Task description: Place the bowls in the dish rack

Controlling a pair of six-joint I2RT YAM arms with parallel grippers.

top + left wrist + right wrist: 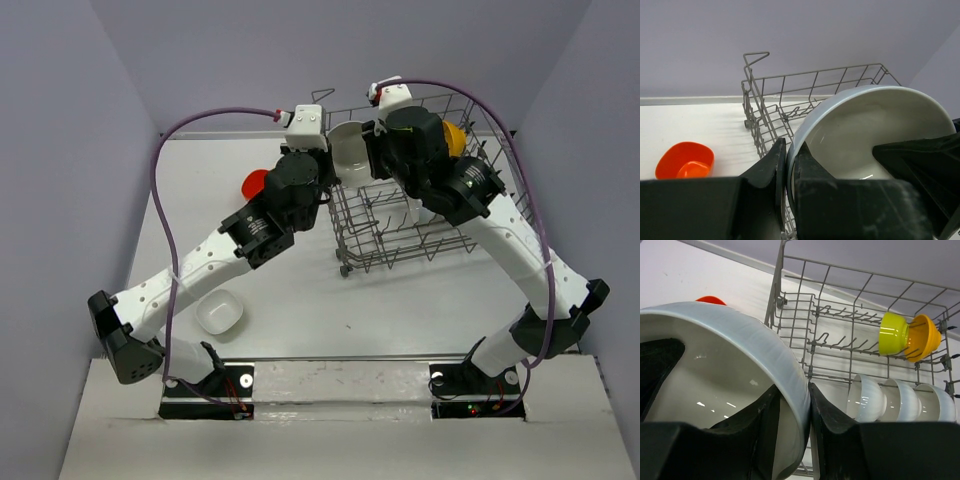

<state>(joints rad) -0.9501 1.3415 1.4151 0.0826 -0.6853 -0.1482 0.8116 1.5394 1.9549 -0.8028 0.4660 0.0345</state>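
Top external view: smooth, glossy white bowl [349,152] tilted on edge at the left wall of the grey wire dish rack [395,245]. Left gripper [789,162] pinches its rounded rim; right gripper's fingers are around the rim, still part open. Racked on their sides: three white bowls [900,400], lime-green bowl [894,333], orange-yellow bowl [926,338].

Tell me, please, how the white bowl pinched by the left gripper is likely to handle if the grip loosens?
The white bowl looks glossy, so its rim could probably slip in a pinch grip. It seems stiff: pinched by the left gripper, the rim shows no bend. Held by one edge only, it would likely swing downward.
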